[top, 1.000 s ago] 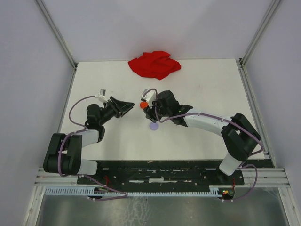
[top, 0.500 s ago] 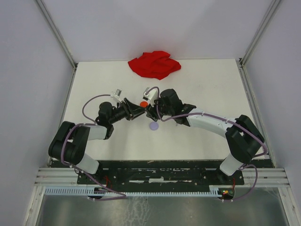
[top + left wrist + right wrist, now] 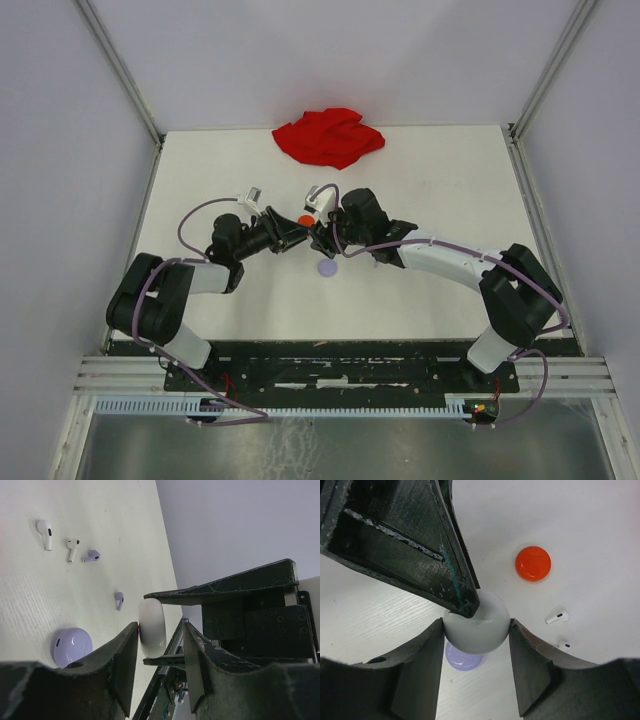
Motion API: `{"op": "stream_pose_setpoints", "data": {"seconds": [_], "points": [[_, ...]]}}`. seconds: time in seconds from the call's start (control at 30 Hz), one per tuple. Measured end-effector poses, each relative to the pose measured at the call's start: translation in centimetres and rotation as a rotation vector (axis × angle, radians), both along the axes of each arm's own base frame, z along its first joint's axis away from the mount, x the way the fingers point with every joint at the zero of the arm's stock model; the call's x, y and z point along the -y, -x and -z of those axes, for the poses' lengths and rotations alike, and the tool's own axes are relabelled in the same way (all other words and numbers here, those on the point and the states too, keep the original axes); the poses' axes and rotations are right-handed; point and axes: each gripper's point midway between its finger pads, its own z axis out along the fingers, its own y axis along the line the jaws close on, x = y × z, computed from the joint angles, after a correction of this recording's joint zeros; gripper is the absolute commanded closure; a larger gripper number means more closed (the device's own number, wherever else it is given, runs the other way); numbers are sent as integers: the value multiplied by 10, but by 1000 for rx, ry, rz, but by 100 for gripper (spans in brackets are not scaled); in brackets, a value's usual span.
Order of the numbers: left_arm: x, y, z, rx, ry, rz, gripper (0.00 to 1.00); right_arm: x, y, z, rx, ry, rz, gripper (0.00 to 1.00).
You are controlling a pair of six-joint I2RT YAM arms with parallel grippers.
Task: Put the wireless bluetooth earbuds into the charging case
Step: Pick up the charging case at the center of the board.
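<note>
My right gripper is shut on a white round charging case, held above the table. My left gripper straddles that same white case, seen edge-on. One of its fingers touches the case and a gap shows at the other, so it is open. In the top view the two grippers meet at the table's middle, left gripper against right gripper. Two white earbuds and two lavender earbuds lie loose on the table. Both white earbuds also show in the right wrist view.
A lavender round case lies on the table just below the grippers. A red round case lies just beyond them. A crumpled red cloth sits at the table's far edge.
My left arm has swung right, up to the right gripper, and its fingers now straddle the white case. They have narrowed slightly. The right gripper has kept its hold and barely moved.
</note>
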Motion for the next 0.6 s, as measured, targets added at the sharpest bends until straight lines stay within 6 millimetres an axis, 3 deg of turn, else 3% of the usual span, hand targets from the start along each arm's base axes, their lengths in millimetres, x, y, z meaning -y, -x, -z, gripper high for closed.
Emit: {"op": "stream_pose_setpoints", "data": {"seconds": [0.6], "points": [[1, -3, 5, -10, -3, 1, 64, -2, 2, -2, -4, -9, -14, 67]]}}
